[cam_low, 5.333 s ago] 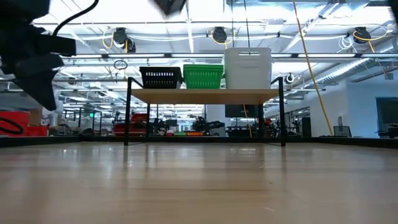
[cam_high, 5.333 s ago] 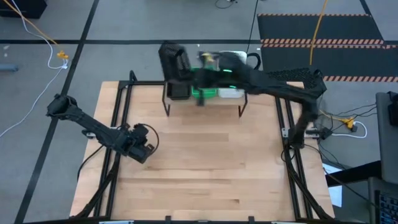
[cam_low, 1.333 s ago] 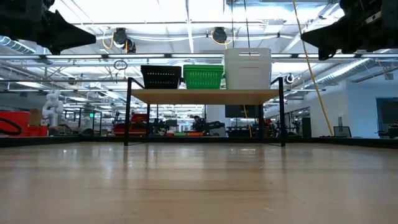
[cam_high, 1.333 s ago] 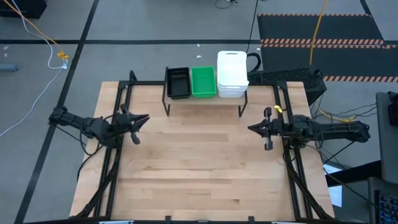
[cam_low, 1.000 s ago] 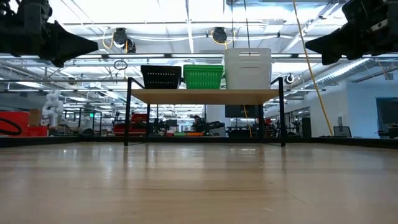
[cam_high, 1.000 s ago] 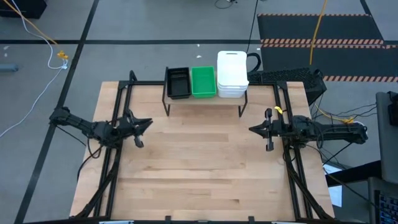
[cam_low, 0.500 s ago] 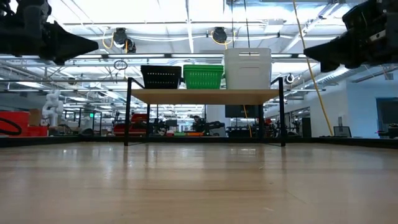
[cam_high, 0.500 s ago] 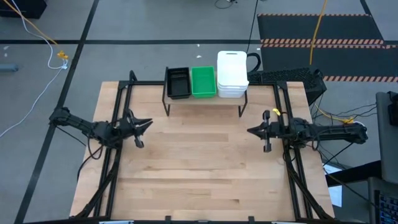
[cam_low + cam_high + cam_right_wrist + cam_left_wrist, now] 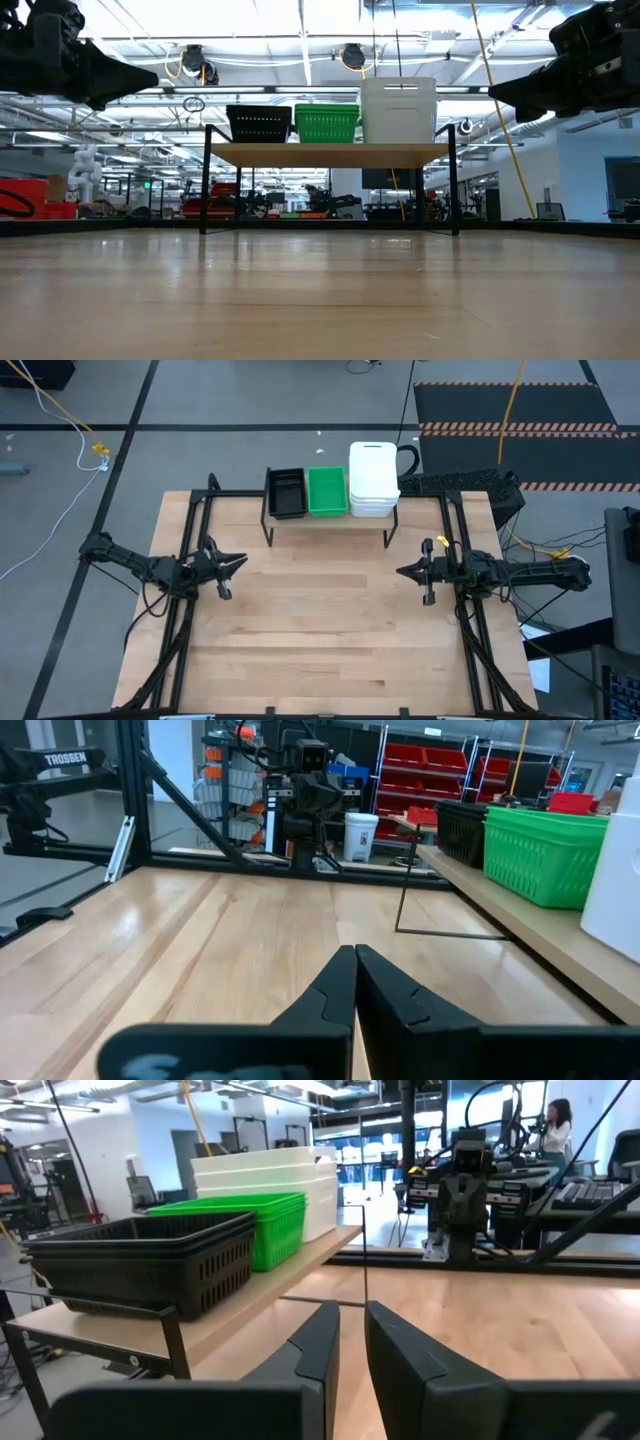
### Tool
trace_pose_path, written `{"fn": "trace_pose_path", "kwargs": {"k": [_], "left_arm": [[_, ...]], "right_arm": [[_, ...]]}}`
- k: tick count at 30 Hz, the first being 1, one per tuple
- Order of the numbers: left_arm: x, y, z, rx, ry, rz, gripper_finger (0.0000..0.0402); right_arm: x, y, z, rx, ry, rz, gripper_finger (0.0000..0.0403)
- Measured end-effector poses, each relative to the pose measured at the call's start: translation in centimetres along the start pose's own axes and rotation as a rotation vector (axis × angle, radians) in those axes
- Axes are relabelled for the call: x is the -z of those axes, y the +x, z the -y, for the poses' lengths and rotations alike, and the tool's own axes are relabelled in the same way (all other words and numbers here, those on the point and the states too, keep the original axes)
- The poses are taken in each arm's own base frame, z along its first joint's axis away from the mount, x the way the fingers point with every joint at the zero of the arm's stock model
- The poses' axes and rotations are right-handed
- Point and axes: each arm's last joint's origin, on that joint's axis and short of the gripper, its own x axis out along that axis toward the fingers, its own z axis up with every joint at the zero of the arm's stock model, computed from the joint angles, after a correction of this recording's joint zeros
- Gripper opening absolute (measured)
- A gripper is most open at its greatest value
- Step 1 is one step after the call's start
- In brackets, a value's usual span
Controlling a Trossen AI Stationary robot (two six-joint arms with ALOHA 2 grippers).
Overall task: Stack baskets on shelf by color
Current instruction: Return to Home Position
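Observation:
The shelf (image 9: 330, 522) stands at the table's far edge on thin black legs. Three stacks rest on its board: black mesh baskets (image 9: 286, 493) at the left, green mesh baskets (image 9: 327, 492) in the middle, white baskets (image 9: 373, 480) at the right, the tallest stack. They also show in the low view: black (image 9: 259, 124), green (image 9: 327, 122), white (image 9: 398, 110). My left gripper (image 9: 242, 560) hovers shut and empty over the table's left side. My right gripper (image 9: 399, 571) hovers shut and empty over the right side. Both point level toward the table's middle.
Black frame rails run along the table's left (image 9: 190, 610) and right (image 9: 465, 610) sides. Bare wooden tabletop (image 9: 330, 630) lies between the grippers and in front of the shelf. A person (image 9: 555, 1125) stands far off in the room behind.
My right gripper has come well down and away from over the shelf, still shut and pointing toward the table's middle. The baskets and the shelf have stayed as they were.

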Motion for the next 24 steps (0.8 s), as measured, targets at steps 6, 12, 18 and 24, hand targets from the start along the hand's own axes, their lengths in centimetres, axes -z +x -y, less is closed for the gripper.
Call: {"fn": "trace_pose_path", "kwargs": {"k": [6,12,18,24], "left_arm": [[0.00,0.00,0.00,0.000,-0.002,0.000,0.0056],[0.00,0.00,0.00,0.000,-0.002,0.000,0.0056],[0.00,0.00,0.00,-0.001,-0.002,0.000,0.0056],[0.00,0.00,0.00,-0.001,-0.002,0.000,0.0056]], "right_arm": [[0.01,0.00,0.00,0.000,0.002,0.000,0.0000],[0.01,0.00,0.00,0.000,0.000,0.000,0.0000],[-0.25,0.01,0.02,0.003,-0.056,0.027,0.0000],[-0.32,0.01,0.03,0.004,-0.050,0.034,0.0000]]}}
